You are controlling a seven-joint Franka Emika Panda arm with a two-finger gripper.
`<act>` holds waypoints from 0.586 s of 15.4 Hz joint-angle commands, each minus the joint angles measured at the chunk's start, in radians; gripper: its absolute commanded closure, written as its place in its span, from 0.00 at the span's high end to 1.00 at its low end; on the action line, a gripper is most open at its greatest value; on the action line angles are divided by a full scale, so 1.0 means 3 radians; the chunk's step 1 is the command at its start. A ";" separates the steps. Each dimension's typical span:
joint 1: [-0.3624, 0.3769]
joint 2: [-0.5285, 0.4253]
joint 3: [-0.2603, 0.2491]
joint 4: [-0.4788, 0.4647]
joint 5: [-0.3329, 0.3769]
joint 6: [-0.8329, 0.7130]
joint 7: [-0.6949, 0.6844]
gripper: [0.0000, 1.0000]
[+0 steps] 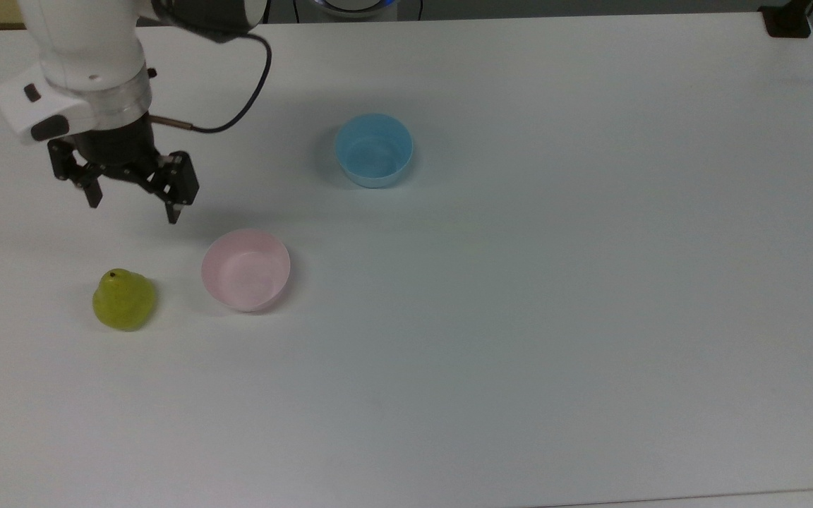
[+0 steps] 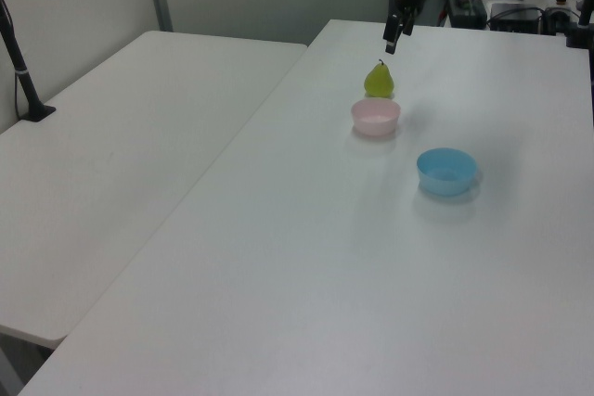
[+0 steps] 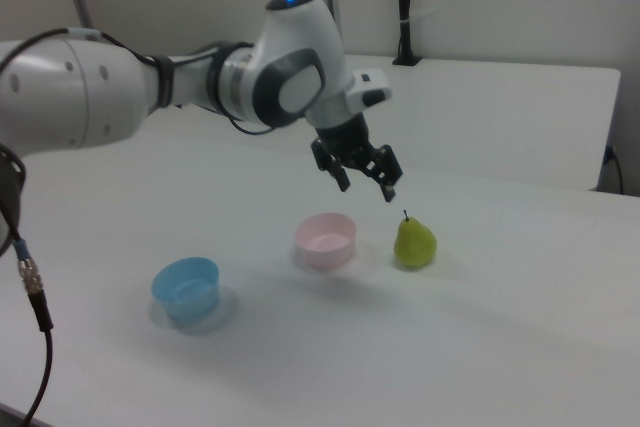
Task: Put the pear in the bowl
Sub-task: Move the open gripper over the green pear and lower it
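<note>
The yellow-green pear point(image 1: 123, 300) point(image 2: 379, 81) point(image 3: 414, 242) stands upright on the white table, at the top view's left. The pale pink bowl point(image 1: 245, 269) point(image 2: 375, 116) point(image 3: 326, 240) sits beside it with nothing inside. My gripper point(image 1: 134, 207) point(image 2: 393, 40) point(image 3: 366, 185) hangs open in the air, fingers pointing down, above the table. In the top view it is above the pear and left of the pink bowl. Nothing is between its fingers.
A light blue bowl point(image 1: 373, 150) point(image 2: 446, 171) point(image 3: 186, 288) stands on the table, up and to the right of the pink one in the top view. A second white table point(image 2: 130, 127) adjoins at the left view's left. A black cable point(image 1: 251, 85) trails from the wrist.
</note>
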 commanded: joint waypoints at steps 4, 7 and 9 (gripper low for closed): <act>-0.0139 0.0410 -0.0003 0.0091 0.0117 0.0693 -0.0050 0.97; -0.0154 0.0548 -0.0003 0.0090 0.0112 0.0899 -0.0045 0.97; -0.0164 0.0625 -0.0003 0.0091 0.0106 0.0986 -0.0045 0.96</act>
